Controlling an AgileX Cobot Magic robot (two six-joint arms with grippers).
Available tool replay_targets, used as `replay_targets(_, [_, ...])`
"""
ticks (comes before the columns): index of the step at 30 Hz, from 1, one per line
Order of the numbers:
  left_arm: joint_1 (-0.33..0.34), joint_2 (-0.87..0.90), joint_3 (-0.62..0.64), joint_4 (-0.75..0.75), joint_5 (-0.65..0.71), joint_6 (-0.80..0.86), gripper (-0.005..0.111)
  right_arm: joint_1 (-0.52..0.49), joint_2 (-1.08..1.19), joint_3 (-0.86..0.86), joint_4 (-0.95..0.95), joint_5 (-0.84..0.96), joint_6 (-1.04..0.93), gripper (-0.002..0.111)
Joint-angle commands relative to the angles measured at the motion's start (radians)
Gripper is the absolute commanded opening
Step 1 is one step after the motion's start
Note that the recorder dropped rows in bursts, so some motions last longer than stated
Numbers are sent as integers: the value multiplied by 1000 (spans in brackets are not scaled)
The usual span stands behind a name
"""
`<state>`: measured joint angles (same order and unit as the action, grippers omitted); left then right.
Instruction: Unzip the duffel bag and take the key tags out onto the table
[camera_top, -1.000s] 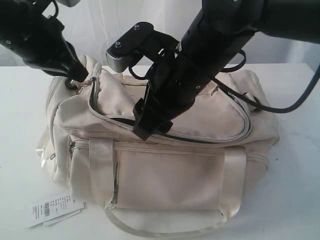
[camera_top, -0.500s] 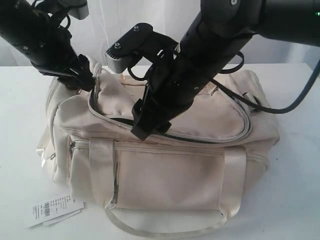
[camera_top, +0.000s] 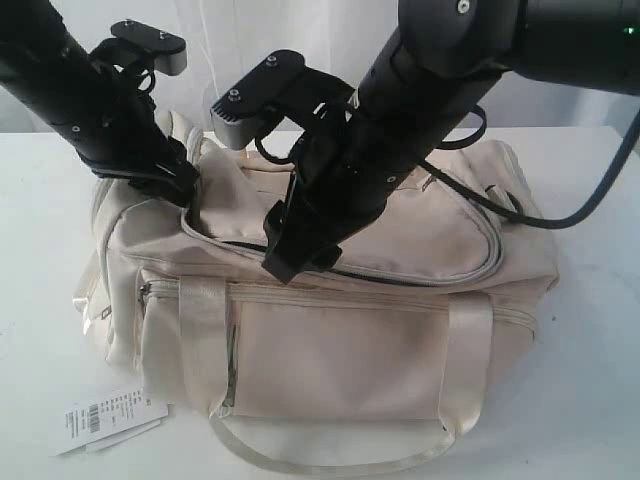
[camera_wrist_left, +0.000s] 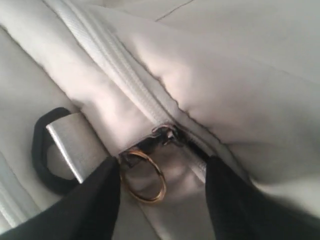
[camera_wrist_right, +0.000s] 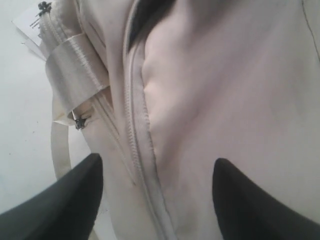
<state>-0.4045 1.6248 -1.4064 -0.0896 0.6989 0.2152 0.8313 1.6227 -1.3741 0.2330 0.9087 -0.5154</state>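
Left pincer (camera_wrist_left: 164, 165) hanging wide open, gripping nothing; brass pull ring (camera_wrist_left: 144, 175) lying between its fingers, just beside one of them. Right pincer (camera_wrist_right: 157, 160) gaping wide too, straddling zipper (camera_wrist_right: 131, 100) seam, holding nothing. Duffel bag (camera_top: 340, 340) sitting on table (camera_top: 590, 400), directly under both pincers.

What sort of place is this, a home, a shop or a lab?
Most likely a robotics lab or test bench: two black robot arms work over a cream duffel bag on a wide white table, with a plain white backdrop behind.
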Motion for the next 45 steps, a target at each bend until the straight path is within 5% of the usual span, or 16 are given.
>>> replay_targets(1, [1,-3,4,-7,-3,-13,34,-5,-2,2,9,2,4,60])
replay_targets(7, [1,-3,-3,0,-12,-13,0,-5,-2,2,9,6,25,60])
replay_targets(40, [1,-165,-86,9,55,54,0,-5,100,2,39,-112,-32,59])
replay_targets(45, [1,-163,-86,19,49,54,0,-5,107,2,39,-100,-5,31])
